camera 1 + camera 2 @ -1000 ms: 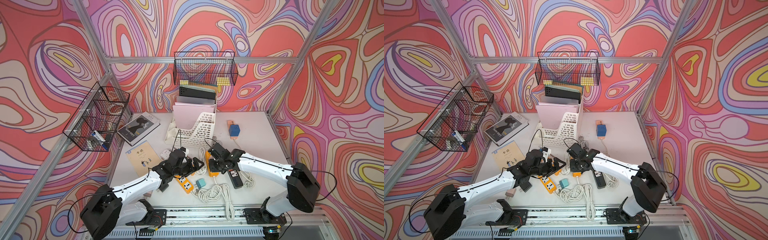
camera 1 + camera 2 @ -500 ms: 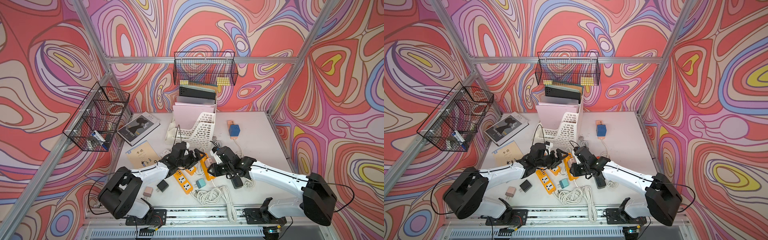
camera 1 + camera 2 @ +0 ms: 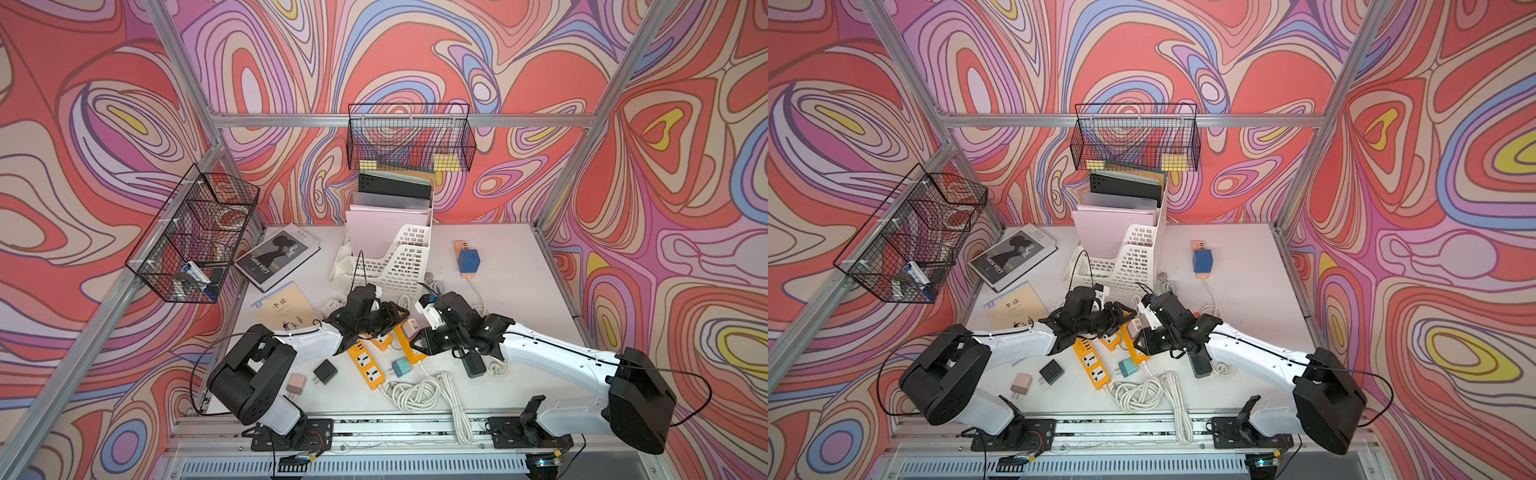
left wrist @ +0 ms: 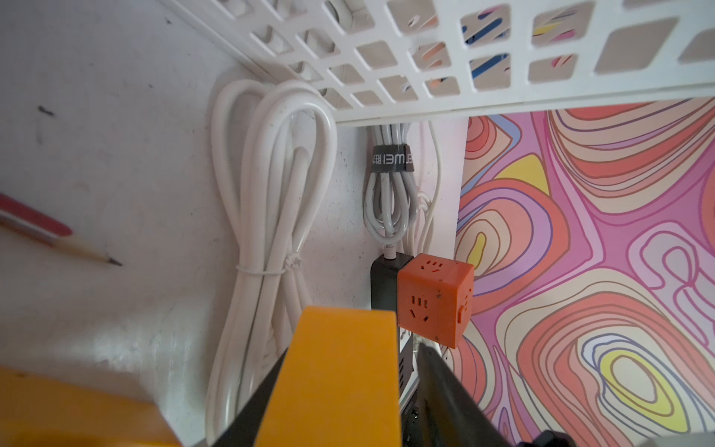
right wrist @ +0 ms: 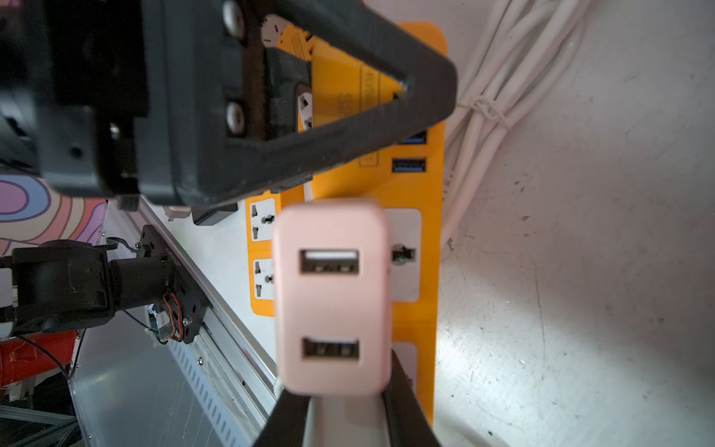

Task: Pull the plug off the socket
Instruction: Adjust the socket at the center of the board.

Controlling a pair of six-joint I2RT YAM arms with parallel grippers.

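Your right gripper (image 5: 338, 371) is clamped on the pink plug (image 5: 332, 294), which sits against the socket face of the orange power strip (image 5: 410, 189), toward the front middle of the table (image 3: 519, 299), between the two arms. Your left gripper (image 4: 354, 348) straddles that strip's end, jaws close on both sides, but you cannot tell whether they press tight. Clutter crowds you: a second orange strip (image 3: 368, 365) lies just beside it, and a teal charger (image 3: 401, 368) and coiled white cable (image 3: 415, 392) sit toward the front rail (image 3: 374, 424). A black strip (image 3: 471, 365) lies beside your right arm, and the white file rack (image 3: 395, 266) stands close behind both grippers. A black charger (image 3: 325, 371) and a pink charger (image 3: 296, 382) lie near your left arm. The tabletop is white and scuffed, walled by swirling red and purple patterns. The barest stretch is the far right side, past the blue cube (image 3: 469, 261).
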